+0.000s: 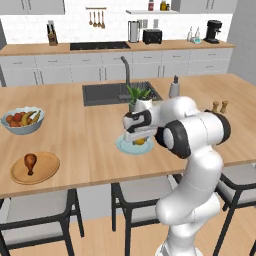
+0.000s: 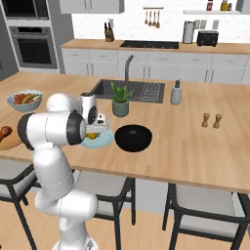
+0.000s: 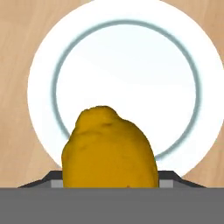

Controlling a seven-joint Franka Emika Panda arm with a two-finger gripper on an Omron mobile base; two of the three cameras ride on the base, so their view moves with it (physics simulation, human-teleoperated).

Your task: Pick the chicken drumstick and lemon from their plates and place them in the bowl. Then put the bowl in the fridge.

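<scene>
The yellow lemon sits between my gripper's fingers, close to the hand camera and just above the pale blue-green plate. From the base, the gripper hangs over that plate with the lemon shut in it. The matte black bowl rests on the counter directly right of the plate. Far to the left, the chicken drumstick lies on the tan wooden plate. The fridge is out of view.
A blue-grey fruit bowl stands at the back left. A potted plant and the sink lie just behind the plate. A soap bottle and two shakers are to the right. Stools line the counter's front edge.
</scene>
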